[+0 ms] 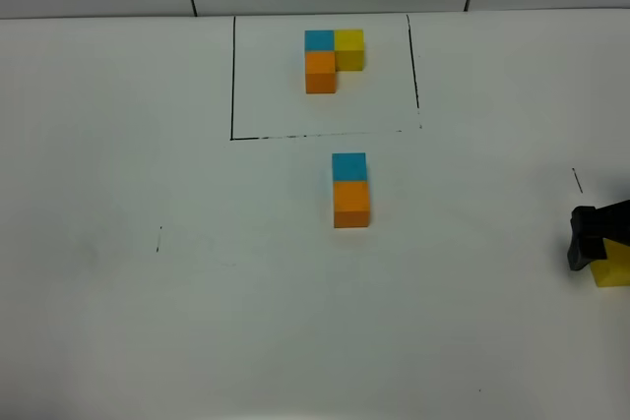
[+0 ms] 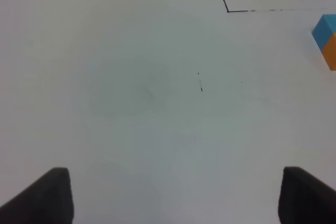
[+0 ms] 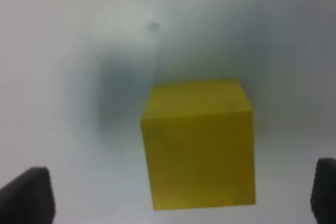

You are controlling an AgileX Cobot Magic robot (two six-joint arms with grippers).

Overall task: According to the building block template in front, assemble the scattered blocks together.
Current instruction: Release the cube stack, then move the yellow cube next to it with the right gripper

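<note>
- Surface (image 1: pixel 118 322): plain white and smooth, so nothing is seen that would stop a nudged cube from sliding.
- Building block template (image 1: pixel 333 61): set at top centre of the high view inside the black drawn frame (image 1: pixel 233 76). Blue is at upper left, yellow at its right, orange below blue. If the yellow is placed beside orange instead of blue, a wrong L is built.
- Blue cube (image 1: pixel 348 166) and orange cube (image 1: pixel 351 202): already joined just below the frame, centre of the high view, blue above orange, faces touching. The pair is loose. A sideways push during yellow placement is likely to break the joint or rotate both.
- Yellow cube (image 3: pixel 199 145): at the far right edge of the high view, well apart from the pair and partly cropped there. In the right wrist view it is seen between the jaws, slightly skewed, and the picture is blurred.
- Right tool (image 3: pixel 176 198): jaws spread wide around the yellow cube, no contact seen, nothing gripped. If they are closed on the skewed cube, it may be twisted or squeezed out.
- A flush joint may be blocked by whichever finger ends up on the face meant to meet blue; a gap is then left.
- Left tool (image 2: pixel 173 198): open and empty over bare surface, with the pair at the right edge of its view. No hazard is judged unless it is moved toward the pair.
</note>
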